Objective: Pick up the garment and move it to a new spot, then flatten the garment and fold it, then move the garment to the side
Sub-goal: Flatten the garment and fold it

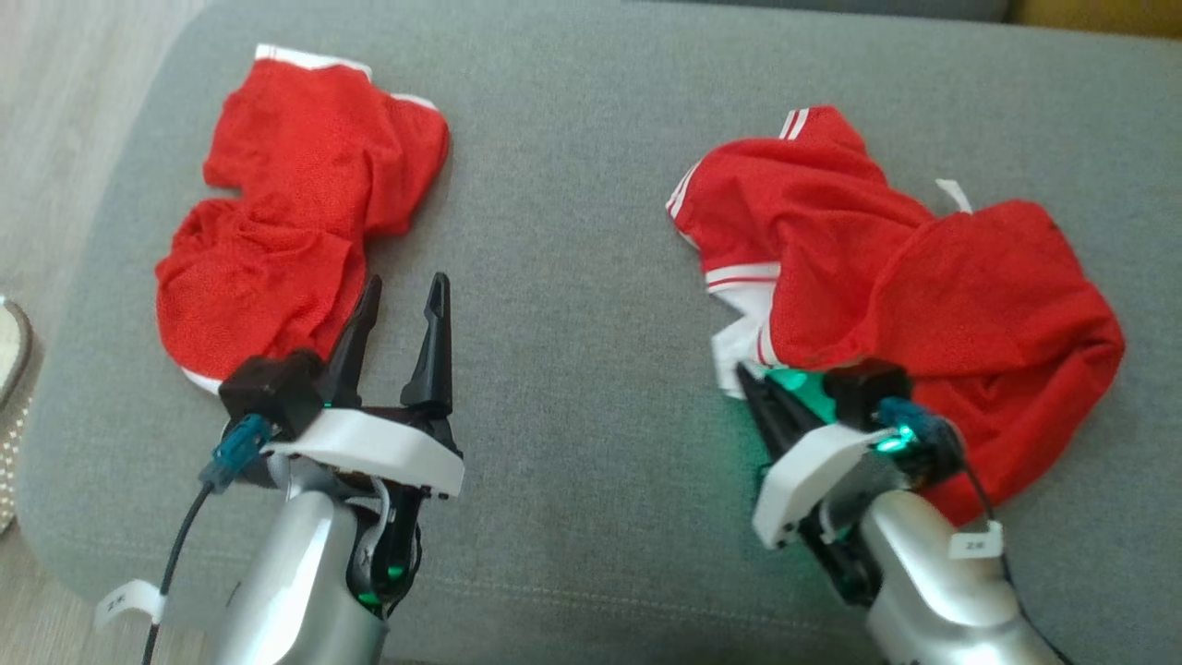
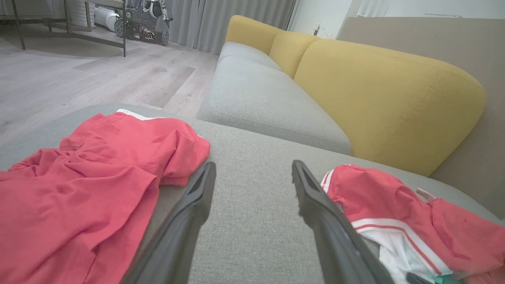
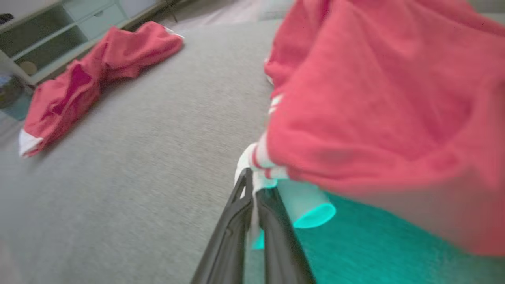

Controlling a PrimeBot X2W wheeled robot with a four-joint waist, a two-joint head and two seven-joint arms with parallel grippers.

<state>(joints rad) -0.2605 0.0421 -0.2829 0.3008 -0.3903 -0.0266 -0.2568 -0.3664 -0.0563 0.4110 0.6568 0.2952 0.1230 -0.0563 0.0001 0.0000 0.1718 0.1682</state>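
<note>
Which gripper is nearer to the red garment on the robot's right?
Right. The right gripper is shut on the white edge of that garment; the open left gripper sits across the cushion, beside the other garment.

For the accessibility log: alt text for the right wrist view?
The right tool, shut, pinches the white-trimmed edge of a crumpled red garment on a grey cushion. A second red garment lies apart at upper left.
</note>
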